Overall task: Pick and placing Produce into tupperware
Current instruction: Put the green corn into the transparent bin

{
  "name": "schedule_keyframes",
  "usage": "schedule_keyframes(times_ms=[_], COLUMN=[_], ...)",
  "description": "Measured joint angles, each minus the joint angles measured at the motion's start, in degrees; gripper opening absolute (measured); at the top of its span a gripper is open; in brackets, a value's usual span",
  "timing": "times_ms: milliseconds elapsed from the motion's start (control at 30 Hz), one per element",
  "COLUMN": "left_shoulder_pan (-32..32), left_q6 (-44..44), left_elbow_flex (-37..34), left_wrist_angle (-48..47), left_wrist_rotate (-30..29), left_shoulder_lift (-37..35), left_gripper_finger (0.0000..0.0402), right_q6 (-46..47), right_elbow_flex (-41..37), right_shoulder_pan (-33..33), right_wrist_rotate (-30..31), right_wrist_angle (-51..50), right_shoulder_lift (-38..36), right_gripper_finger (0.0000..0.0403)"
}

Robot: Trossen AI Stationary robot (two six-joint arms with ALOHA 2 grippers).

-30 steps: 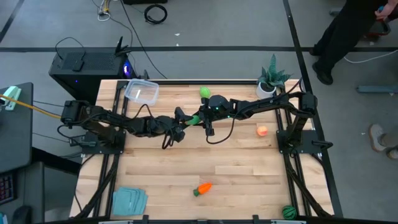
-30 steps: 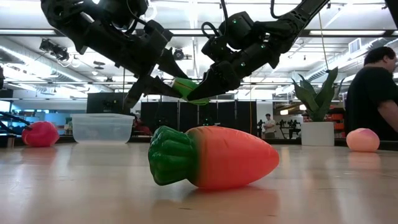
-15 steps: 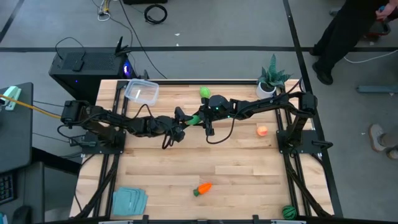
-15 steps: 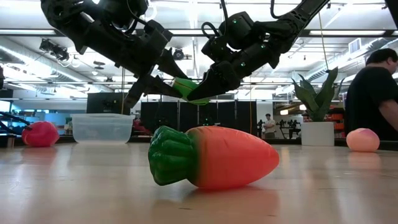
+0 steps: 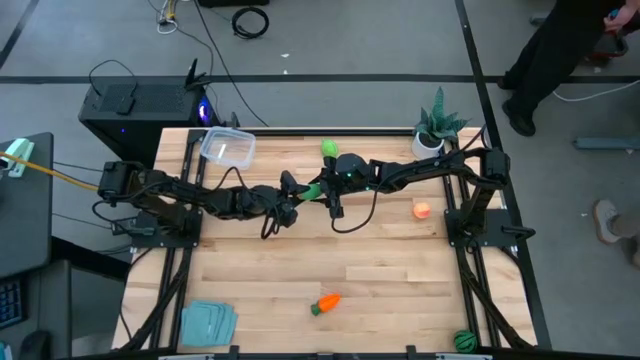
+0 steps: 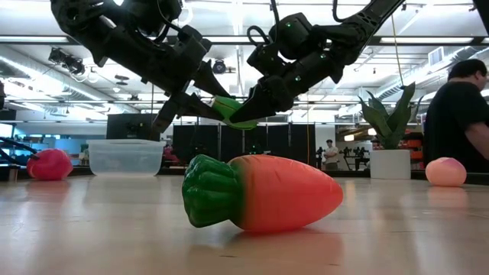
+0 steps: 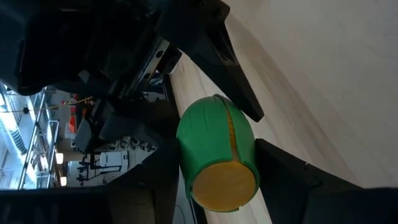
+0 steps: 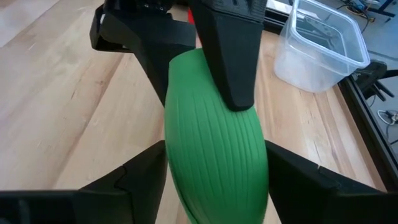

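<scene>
The green oblong (image 5: 312, 190) hangs in the air above the table's middle, between my two grippers. My left gripper (image 5: 300, 196) reaches it from the left and my right gripper (image 5: 320, 187) from the right; the left is shut on it, the right is opening. The clear tupperware (image 5: 228, 148) stands on its base at the far left. The carrot (image 6: 263, 192) lies on its side near the near edge. A light green ball (image 5: 329, 149), a peach-coloured piece (image 5: 422, 210) and a dark green striped ball (image 5: 462, 340) rest on the table. A red piece (image 6: 50, 164) shows at the far left. My left gripper pinches the green oblong between its two fingers at the yellow-faced end (image 7: 221, 180), coming level from the table's left, along its length. The oblong is lifted clear. My right gripper is letting go of the oblong's other end (image 8: 214, 155), its two fingers (image 8: 140, 177) opening around it, coming from the right, slanting slightly down.
A spiky potted plant (image 5: 435, 125) stands at the far right corner. Flat pale-blue pieces (image 5: 208, 322) lie at the near left corner. A person (image 6: 458, 114) stands beyond the table's right side. Bare wood lies between the arms and the carrot.
</scene>
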Motion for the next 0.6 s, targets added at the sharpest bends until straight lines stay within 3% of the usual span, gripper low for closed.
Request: schedule_keyframes(times_ms=[400, 600], left_shoulder_pan=[-0.11, 0.01], left_q6=[-1.3, -1.71], left_elbow_flex=[0.0, 0.0], left_wrist_angle=[0.21, 0.15], left_wrist_rotate=[-3.58, -5.73], left_shoulder_lift=[0.0, 0.0], left_gripper_finger=[0.0187, 0.0188], right_q6=[0.34, 0.23], right_elbow_flex=[0.07, 0.04], right_shoulder_pan=[0.13, -0.21], right_wrist_rotate=[0.7, 2.02], right_wrist_angle=[-2.52, -12.31], right_shoulder_lift=[-1.13, -8.66], right_gripper_finger=[0.0261, 0.0261])
